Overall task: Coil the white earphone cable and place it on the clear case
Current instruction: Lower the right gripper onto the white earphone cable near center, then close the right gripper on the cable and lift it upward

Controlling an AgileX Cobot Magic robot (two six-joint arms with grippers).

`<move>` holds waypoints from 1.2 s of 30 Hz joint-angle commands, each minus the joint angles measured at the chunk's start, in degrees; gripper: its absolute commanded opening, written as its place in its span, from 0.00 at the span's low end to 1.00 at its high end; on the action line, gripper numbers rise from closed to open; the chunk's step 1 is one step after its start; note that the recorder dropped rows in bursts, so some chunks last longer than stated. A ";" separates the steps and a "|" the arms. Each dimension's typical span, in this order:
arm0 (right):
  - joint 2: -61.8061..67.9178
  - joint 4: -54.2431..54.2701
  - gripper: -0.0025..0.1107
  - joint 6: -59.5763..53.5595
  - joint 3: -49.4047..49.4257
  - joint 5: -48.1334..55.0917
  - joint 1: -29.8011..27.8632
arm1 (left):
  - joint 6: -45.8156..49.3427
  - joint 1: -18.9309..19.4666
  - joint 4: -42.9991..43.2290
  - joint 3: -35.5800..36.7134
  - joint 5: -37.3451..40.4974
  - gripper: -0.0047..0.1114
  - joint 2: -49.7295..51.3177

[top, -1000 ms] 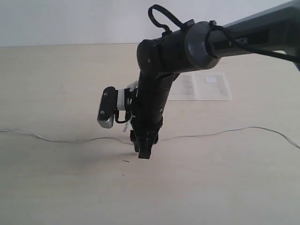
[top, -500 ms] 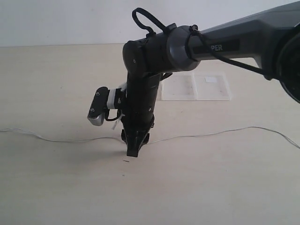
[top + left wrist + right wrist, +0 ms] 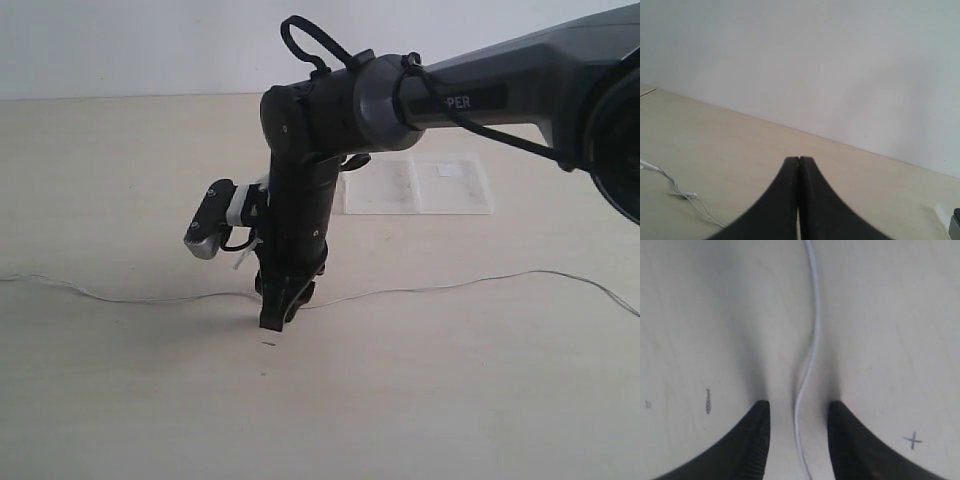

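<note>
The white earphone cable [image 3: 450, 285] lies stretched across the table from left edge to right edge. My right gripper [image 3: 275, 318] points straight down over its middle, tips close to the table. In the right wrist view the cable [image 3: 810, 355] runs between the open fingers of the right gripper [image 3: 797, 410], apart from both. The clear case [image 3: 420, 185] lies open and flat behind the arm, its small white label on the right half. My left gripper [image 3: 799, 160] is shut and empty; a stretch of the cable with an earbud [image 3: 687, 196] lies beside it.
The black right arm [image 3: 420, 90] reaches in from the upper right across the middle, with its wrist camera [image 3: 208, 232] sticking out to the left. A small dark mark [image 3: 268, 345] sits on the table just in front of the gripper.
The right arm has shifted left and lowered, bringing its open fingers down around the cable. The cable and case have not moved.
</note>
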 commanded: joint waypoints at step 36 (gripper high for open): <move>-18.94 -0.74 0.02 13.08 -2.01 0.65 0.07 | 0.13 -0.37 -0.21 0.00 0.17 0.04 -0.21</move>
